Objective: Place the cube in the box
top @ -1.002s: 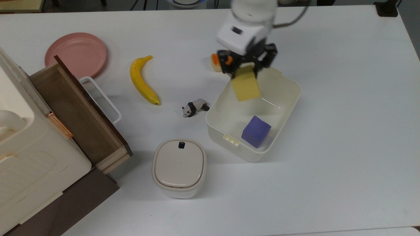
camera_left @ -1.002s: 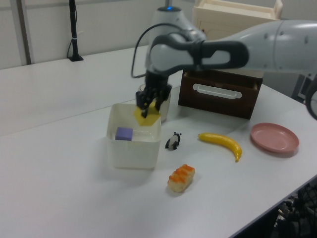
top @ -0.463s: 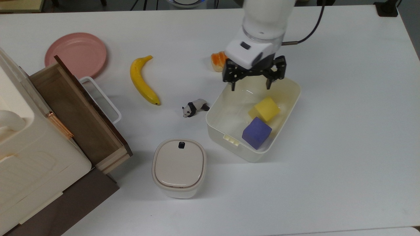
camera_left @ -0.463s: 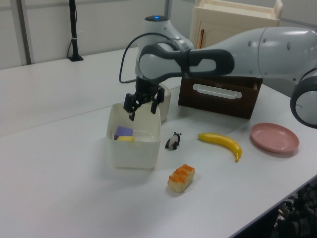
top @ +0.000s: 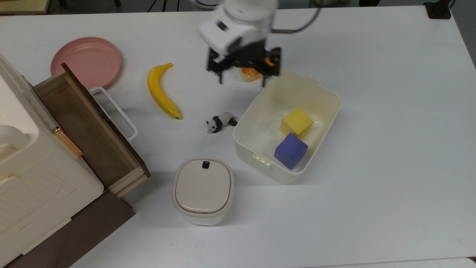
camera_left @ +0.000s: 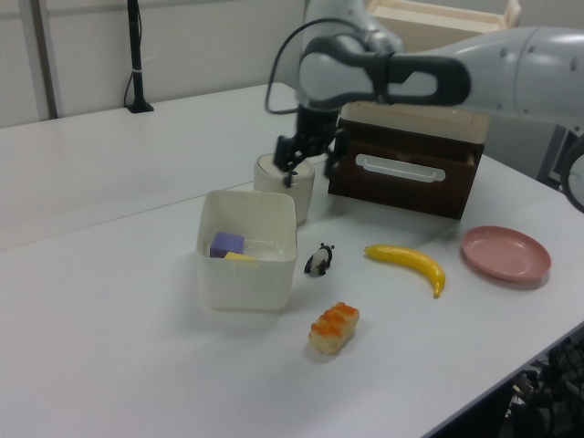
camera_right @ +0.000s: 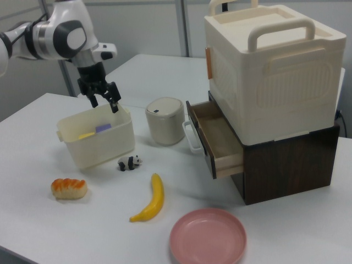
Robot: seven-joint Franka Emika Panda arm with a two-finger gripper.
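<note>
The yellow cube (top: 296, 122) was located inside the cream-white box (top: 323, 123), resting on the box floor and touching the purple-blue cube (top: 290, 150), which lay toward the box's near wall in the top view. In the left view, the box (camera_left: 245, 274) was seen with the purple-blue cube (camera_left: 227, 244) and a sliver of the yellow cube (camera_left: 240, 257) showing above its rim. The gripper (top: 242, 79) was held above the table, outside the box, off the box's upper-left corner in the top view; its two fingers were spread wide apart and nothing was held between them. In the right view, the gripper (camera_right: 104, 103) was seen raised over the far rim of the box (camera_right: 104, 147). A piece of salmon sushi (top: 250, 73) lay on the table (top: 390, 149) partly hidden behind the gripper in the top view. A toy panda (top: 221, 122) lay just beside the box's left wall in the top view, and a banana (top: 161, 91) and a pink plate (top: 86, 62) were placed farther toward the top view's left. A lidded white container (top: 203, 190) stood near the open wooden drawer (top: 89, 130).
</note>
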